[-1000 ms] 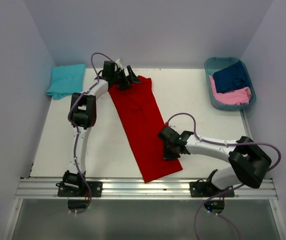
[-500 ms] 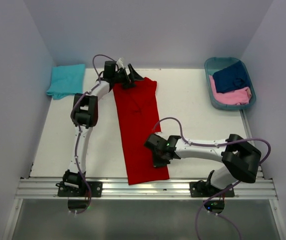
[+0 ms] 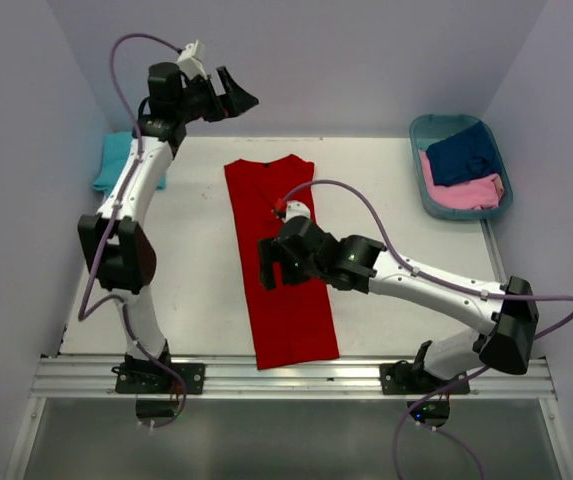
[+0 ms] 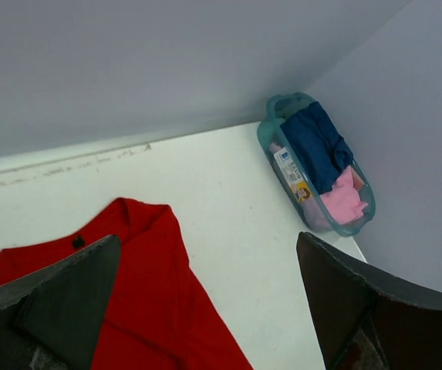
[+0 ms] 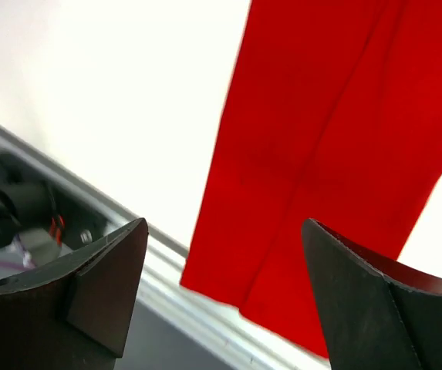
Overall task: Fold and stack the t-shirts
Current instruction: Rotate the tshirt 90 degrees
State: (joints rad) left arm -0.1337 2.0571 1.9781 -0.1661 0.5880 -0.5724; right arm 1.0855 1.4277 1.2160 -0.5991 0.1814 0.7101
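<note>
Pale lavender-grey walls [image 3: 366, 60] boxed in the flat white tabletop [image 3: 206, 290] on three sides — a silver rail [image 3: 286, 377], possibly aluminium, edged the front.

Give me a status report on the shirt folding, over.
Left gripper open, empty, high at back. Right gripper open, above red t-shirt. T-shirt flat, long narrow strip. Nothing blocking.

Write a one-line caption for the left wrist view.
Open left gripper high over the red t-shirt; teal basket holds a navy t-shirt and a pink t-shirt.

Top overhead; both wrists overlook red tee [image 3: 296, 322].
</note>
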